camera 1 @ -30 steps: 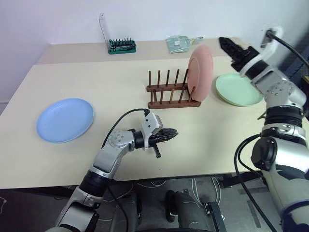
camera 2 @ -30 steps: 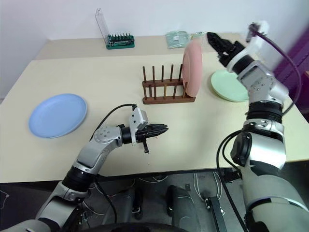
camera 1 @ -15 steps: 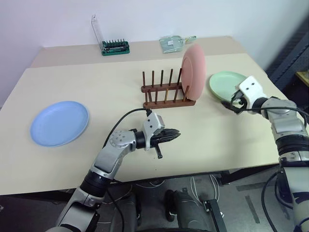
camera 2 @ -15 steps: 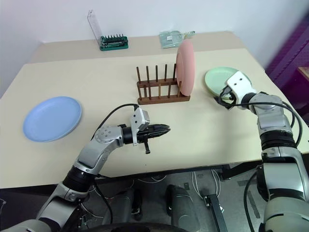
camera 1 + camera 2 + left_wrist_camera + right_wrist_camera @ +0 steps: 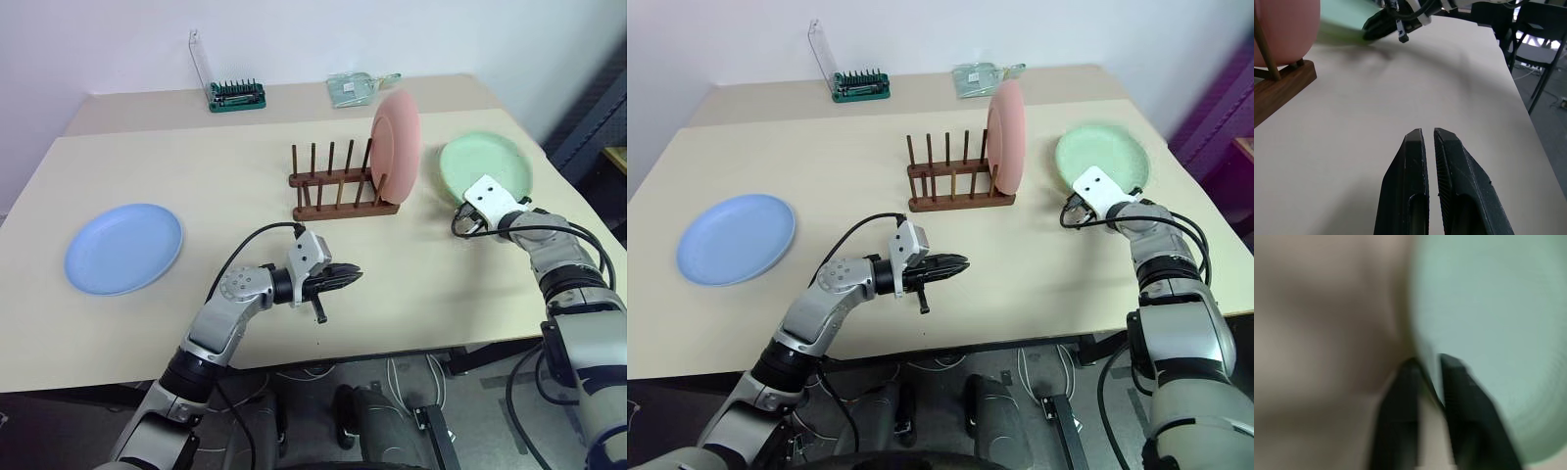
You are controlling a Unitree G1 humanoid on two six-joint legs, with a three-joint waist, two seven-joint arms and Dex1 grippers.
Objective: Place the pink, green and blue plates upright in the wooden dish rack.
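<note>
Pale mint-green round plastic plate (image 5: 487, 164) sits at the table's right side, seen from the head cameras, with the right gripper (image 5: 477, 199) reaching low and forward to its near edge; the black fingers are hidden behind the wrist's white camera block there. The salmon-pink round plate (image 5: 397, 149) stands upright at the right end of the dark reddish-brown wooden peg rack (image 5: 343, 189), just left of the green plate. The light blue round plate (image 5: 124, 247) lies flat far to the left, well apart from both arms. The left gripper (image 5: 349, 275) hovers over the bare beige table (image 5: 196, 157) in front of the rack, pointing right, its fingers together and empty.

From the left wrist, the two black fingers (image 5: 1415, 181) stand nearly touching, nothing between them. Beyond, the rack's corner and the pink plate are cut off at the edge, and the right gripper's black tips meet a blurred green smear, the green plate's rim.

From the right wrist everything is blurred, yet the dark fingers (image 5: 1459, 406) straddle the green plate's near rim, one on either side, closed onto it.
</note>
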